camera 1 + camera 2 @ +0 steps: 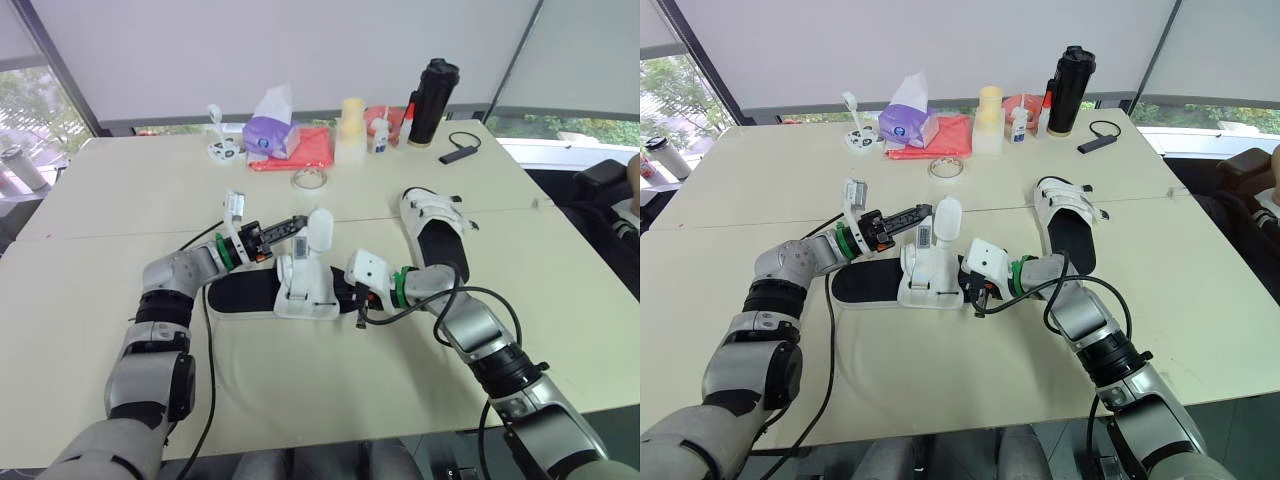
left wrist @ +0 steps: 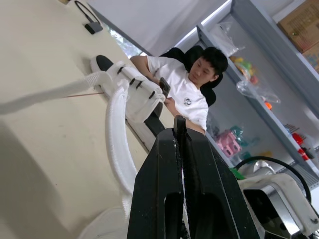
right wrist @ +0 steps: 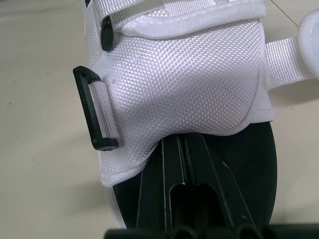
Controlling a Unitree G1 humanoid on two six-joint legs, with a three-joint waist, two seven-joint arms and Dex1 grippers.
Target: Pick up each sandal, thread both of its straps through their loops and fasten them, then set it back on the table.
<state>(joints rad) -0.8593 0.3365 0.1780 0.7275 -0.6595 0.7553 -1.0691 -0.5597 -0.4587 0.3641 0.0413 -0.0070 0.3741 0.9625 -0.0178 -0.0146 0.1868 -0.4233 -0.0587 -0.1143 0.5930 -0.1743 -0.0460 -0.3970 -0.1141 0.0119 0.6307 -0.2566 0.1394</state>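
Black-soled sandal [image 1: 290,292] with white mesh upper lies flat on the table [image 1: 120,200], one strap [image 1: 319,228] sticking up. Left gripper [image 1: 299,222] is closed right at that strap, right gripper [image 3: 182,140] closed too, tips at its sole. Other sandal [image 1: 437,225] sits to its right

No word, brand or number can be read in any view; the purple tissue pack [image 1: 268,135] at the far side of the table [image 1: 140,195] carries pale print too small to make out; the small white bottle [image 1: 381,135] beside the yellow-capped container has a label whose lettering is illegible; in the left wrist view, the white shirt [image 2: 182,84] of the seated person bears a small round dark emblem [image 2: 188,101] on the chest, its content not legible.
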